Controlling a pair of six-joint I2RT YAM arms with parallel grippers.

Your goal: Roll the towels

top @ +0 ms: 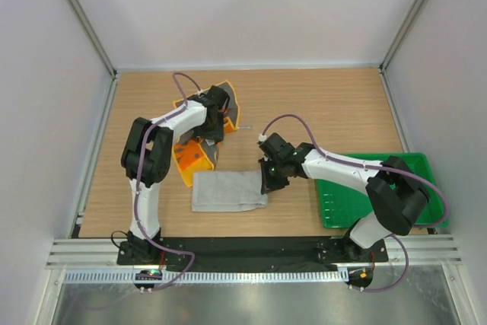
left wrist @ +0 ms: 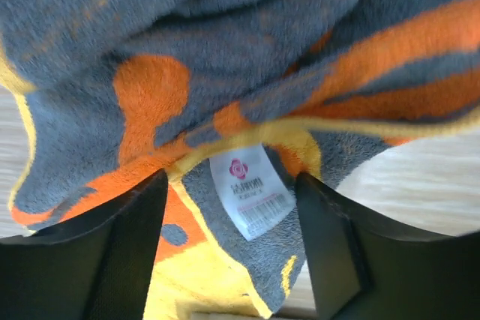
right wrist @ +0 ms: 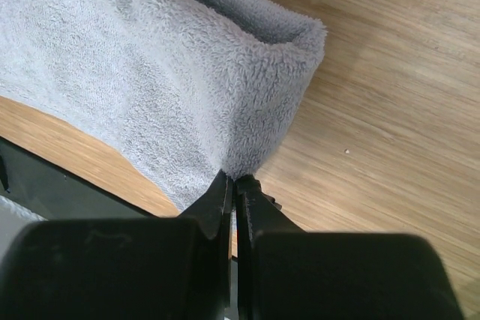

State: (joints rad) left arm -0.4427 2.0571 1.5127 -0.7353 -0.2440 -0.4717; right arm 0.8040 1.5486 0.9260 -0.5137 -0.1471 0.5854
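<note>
Step in hand: judged to be the start of the roll on the light grey towel. It lay flat on the worktop near the front edge, between the two arms. A fold was seen at its right-hand end in the right wrist view. The right end effector was clenched, with the corner of that fold pinched at its tips.

The dark grey and orange towel was bunched further back on the left, under the left arm. The left end effector was released, with its fingers well apart. A white label on the cloth's hem lay between them, and no grip was made.

Next move, as judged: the pinched end is to be let go.

Not resolved: in the top view most of the patterned towel was covered by the left arm, so its lie could not be made out. It was possibly lifted partly off the worktop, but this was not confirmed. The green tray was partly hidden by the right arm.
</note>
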